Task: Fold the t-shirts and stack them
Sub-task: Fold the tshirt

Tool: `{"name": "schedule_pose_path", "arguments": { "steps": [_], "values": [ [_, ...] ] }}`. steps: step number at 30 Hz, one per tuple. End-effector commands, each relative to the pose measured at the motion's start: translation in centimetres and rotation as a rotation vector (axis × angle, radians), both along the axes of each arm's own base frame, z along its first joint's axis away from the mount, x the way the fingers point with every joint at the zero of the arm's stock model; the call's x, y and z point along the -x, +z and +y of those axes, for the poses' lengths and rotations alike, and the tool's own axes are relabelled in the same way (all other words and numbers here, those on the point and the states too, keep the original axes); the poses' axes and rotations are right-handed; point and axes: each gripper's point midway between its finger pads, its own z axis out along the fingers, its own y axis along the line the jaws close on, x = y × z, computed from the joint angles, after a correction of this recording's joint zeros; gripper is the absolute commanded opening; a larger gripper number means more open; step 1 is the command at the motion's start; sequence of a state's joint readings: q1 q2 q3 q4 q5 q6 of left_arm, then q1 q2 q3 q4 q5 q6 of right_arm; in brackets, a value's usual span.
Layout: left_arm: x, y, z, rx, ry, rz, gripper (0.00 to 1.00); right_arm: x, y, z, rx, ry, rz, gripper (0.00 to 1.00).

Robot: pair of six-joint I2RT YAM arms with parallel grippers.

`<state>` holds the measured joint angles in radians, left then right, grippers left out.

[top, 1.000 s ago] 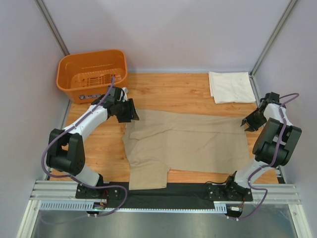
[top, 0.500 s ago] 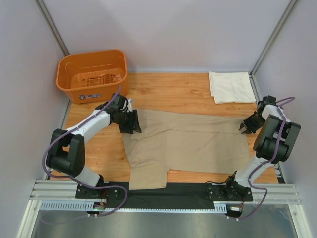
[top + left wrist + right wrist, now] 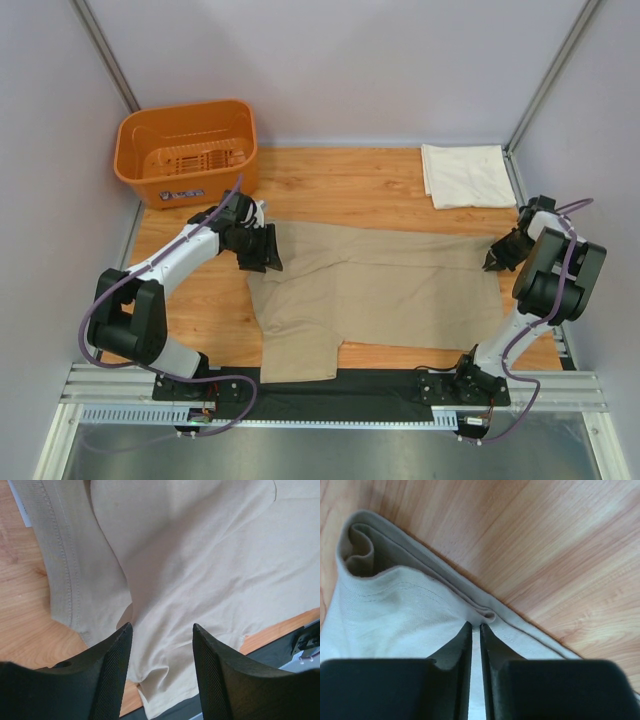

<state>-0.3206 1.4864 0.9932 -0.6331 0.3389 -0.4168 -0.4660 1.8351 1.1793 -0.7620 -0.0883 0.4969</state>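
While the tan t-shirt (image 3: 375,285) lies spread flat and sideways across the middle of the bench (image 3: 330,185), one sleeve reaching toward the near edge, we judge the job roughly half done. The cream-white t-shirt (image 3: 465,175) already sits as a neat folded square in the far right corner, well apart from the tan one. What is left, as we read it, is every fold of the tan shirt and then its stacking on the cream one. At the shirt's right edge the right claw (image 3: 475,626) has its fingers narrowed to a thin slit, with a small ridge of hem at their tips, so we take it to be pinching the cloth there. At the shirt's left end the left claw (image 3: 162,630) stands wide, empty, poised over the fabric just beside its ribbed band; we cannot tell whether the fingers touch the cloth. Beyond it, the orange basket (image 3: 185,150) stands in the far left corner, apart from both shirts. Compared with a second ago, the left claw has moved only a little, staying over the shirt's far left corner. Meanwhile the right claw has drawn in to the hem and closed down from a wider gap, and the shirt itself has hardly shifted.
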Motion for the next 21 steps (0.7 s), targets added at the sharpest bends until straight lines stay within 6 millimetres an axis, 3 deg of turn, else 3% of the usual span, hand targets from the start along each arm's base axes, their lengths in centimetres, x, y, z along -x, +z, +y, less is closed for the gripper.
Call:
{"name": "schedule_pose_path", "arguments": {
  "steps": [1, 7, 21],
  "values": [
    [0.0, 0.8, -0.2, 0.013, -0.017, -0.020, 0.58, -0.6, 0.7, -1.0, 0.035, -0.011, -0.007, 0.10],
    [-0.6, 0.9, -0.5, 0.016, -0.020, -0.021, 0.57, 0.0, 2.2, -1.0, 0.040, -0.023, 0.008, 0.01],
    [-0.7, 1.6, -0.4, 0.019, -0.019, -0.034, 0.56, 1.6, 3.5, -0.9, 0.058, -0.052, 0.051, 0.00]
  ]
}}
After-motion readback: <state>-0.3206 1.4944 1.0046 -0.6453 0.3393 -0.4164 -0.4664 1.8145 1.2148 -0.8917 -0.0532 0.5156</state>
